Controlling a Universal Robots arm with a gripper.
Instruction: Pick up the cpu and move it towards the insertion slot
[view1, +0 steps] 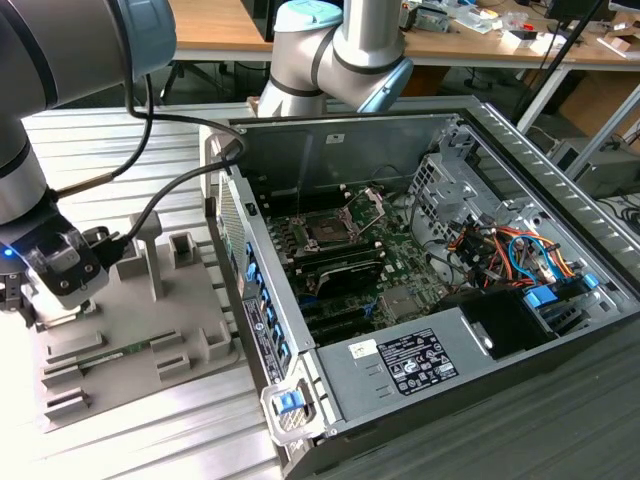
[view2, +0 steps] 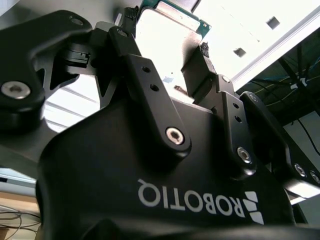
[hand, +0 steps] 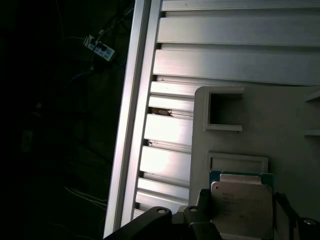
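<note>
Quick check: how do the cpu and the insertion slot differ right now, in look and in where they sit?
The cpu shows a pale silvery face with a green edge; the insertion slot is a dark square in a silver frame. The cpu is clamped in the gripper over the grey fixture plate, outside the computer case; the insertion slot sits on the board inside it, bracket raised. Both are square.

Slatted alu table (view1: 170, 435), fixture plate (view1: 130, 335), PC case (view1: 320, 160)
</note>
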